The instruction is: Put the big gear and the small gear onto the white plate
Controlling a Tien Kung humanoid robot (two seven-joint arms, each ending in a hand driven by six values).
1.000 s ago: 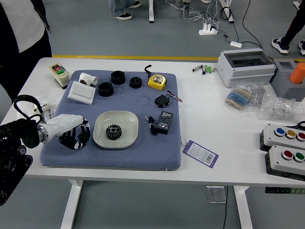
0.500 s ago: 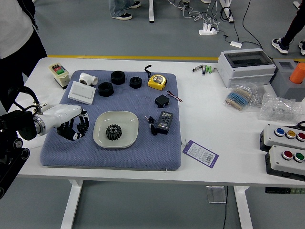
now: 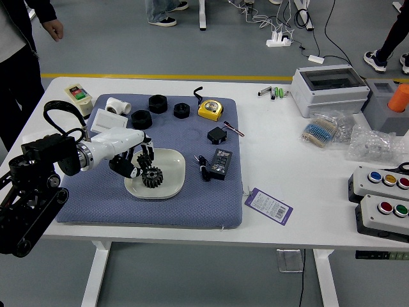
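Observation:
My left hand (image 3: 136, 162) reaches in from the left over the white plate (image 3: 176, 164). Its fingers are closed on a small dark toothed gear (image 3: 146, 155), partly hidden by the black fingertips, above the plate's upper left part. A bigger black gear (image 3: 153, 178) lies on the plate just below the held one. Whether the two gears touch cannot be told from this angle. My right hand is out of view.
Black rings (image 3: 142, 119), a yellow tape measure (image 3: 210, 109), a white switch box (image 3: 108, 121) and a black adapter (image 3: 221, 164) lie on the blue mat (image 3: 153, 214). A person stands at the far left, one hand (image 3: 53, 29) hanging beside the body.
My left hand has moved right and slightly up from the mat to over the plate, carrying the small gear. The person at the far left has shifted further left, and a hand now shows.

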